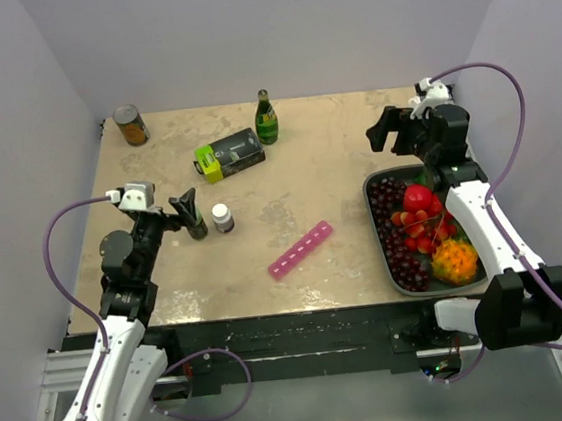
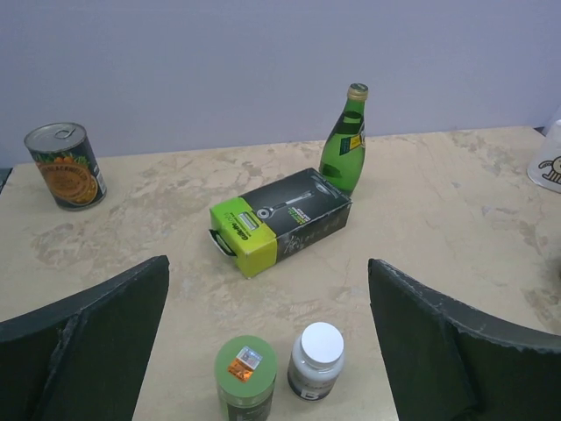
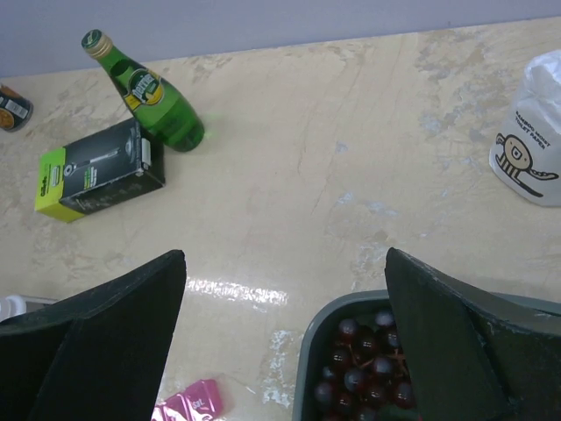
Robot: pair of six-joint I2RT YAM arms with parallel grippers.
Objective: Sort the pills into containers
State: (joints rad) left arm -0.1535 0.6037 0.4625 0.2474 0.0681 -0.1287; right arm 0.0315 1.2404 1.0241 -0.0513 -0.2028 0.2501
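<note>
The pink pill-organiser strip (image 1: 301, 250) lies lids shut on the table's near middle. One end of it shows at the bottom of the right wrist view (image 3: 188, 403). A small white-capped bottle (image 1: 222, 217) stands left of it, beside a green-lidded bottle (image 2: 246, 377). In the left wrist view the white-capped bottle (image 2: 317, 360) is just ahead, between the jaws' line. My left gripper (image 1: 189, 210) is open and empty, hovering by these bottles (image 2: 268, 267). My right gripper (image 1: 393, 130) is open and empty above the far right (image 3: 286, 254). No loose pills show.
A dark tray (image 1: 372, 211) of grapes and other fruit sits at the right. A green glass bottle (image 1: 266, 117), a black-and-green box (image 1: 229, 156) and a tin can (image 1: 130, 126) stand at the back. A white printed container (image 3: 530, 132) stands far right.
</note>
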